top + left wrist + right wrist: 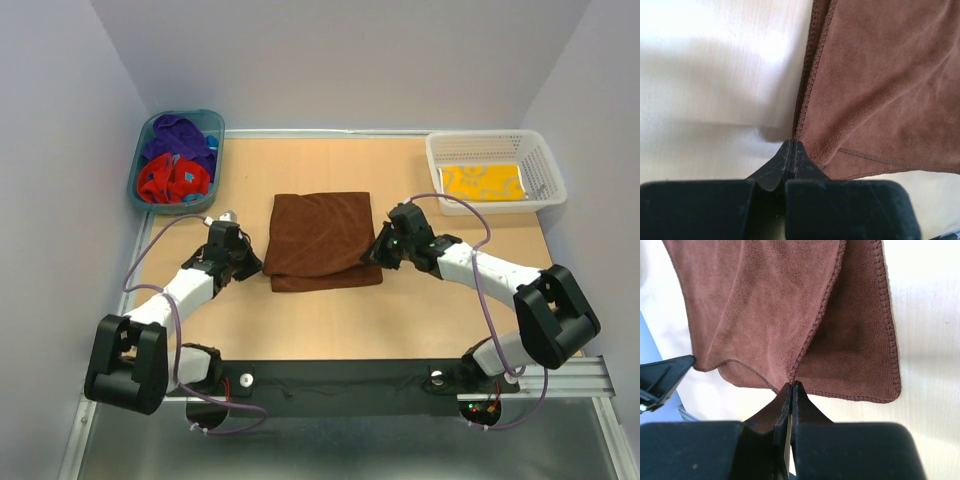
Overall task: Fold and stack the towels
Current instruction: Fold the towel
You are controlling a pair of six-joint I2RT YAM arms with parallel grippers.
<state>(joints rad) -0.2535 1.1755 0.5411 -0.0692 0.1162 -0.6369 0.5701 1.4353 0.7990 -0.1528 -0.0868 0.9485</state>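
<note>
We see brown towel point(322, 238) folded on table point(400, 315) | left gripper point(791, 146) clamped on its near-left corner | right gripper point(792, 386) clamped on its right edge

Wooden table point(420, 310), brown towel point(320, 238), tub point(133, 185), basket point(490, 138)

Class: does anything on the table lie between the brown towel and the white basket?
Nothing visible: bare table separates the brown towel from the white basket. The right end effector and left end effector are shut on the towel's edges.
</note>
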